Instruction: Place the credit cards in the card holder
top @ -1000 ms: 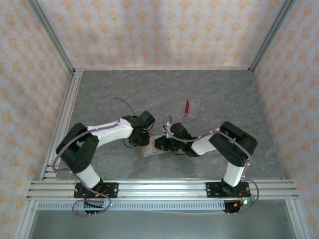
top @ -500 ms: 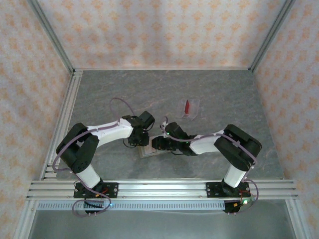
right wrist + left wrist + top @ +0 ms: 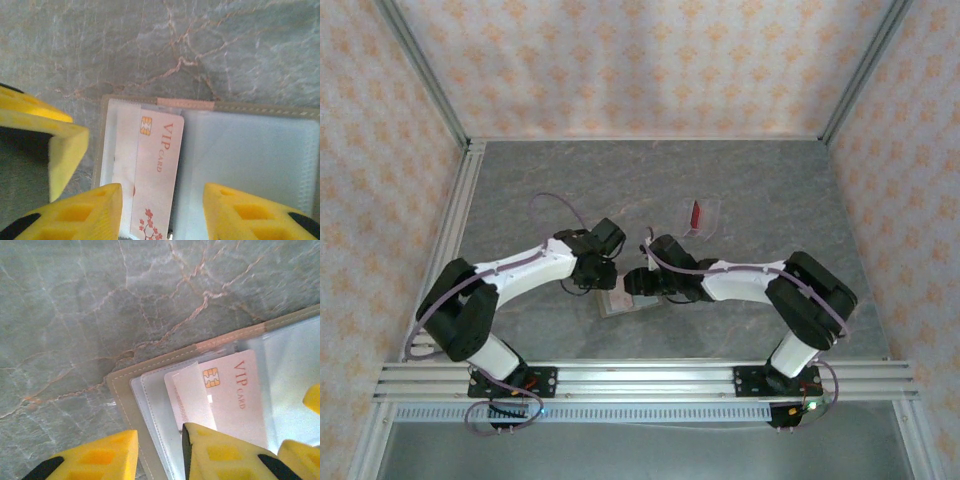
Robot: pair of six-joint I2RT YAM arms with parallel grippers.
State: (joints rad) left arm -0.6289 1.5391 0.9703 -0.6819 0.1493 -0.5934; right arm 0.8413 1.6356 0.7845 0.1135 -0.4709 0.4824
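The card holder [image 3: 620,304] lies open on the table between both grippers, with an olive-tan border [image 3: 125,385] and clear grey sleeves [image 3: 250,150]. A pale pink credit card [image 3: 235,395] printed "VIP CARD" with a gold chip sits partly inside a left-hand sleeve [image 3: 157,170]. My left gripper [image 3: 159,440] is open, its yellow fingers straddling the holder's left edge, one finger over the card's corner. My right gripper [image 3: 161,200] is about half open above the card, touching nothing. In the top view the left gripper [image 3: 603,278] and right gripper [image 3: 632,283] nearly meet.
A clear plastic stand [image 3: 700,216] with a red card [image 3: 695,213] upright in it sits behind and right of the grippers. Aluminium rails [image 3: 450,230] border the grey marble table, with patterned walls beyond.
My right gripper was shut and has opened about half way, and that arm has risen slightly. The left arm rose slightly and its jaws parted a little. The holder stayed put.
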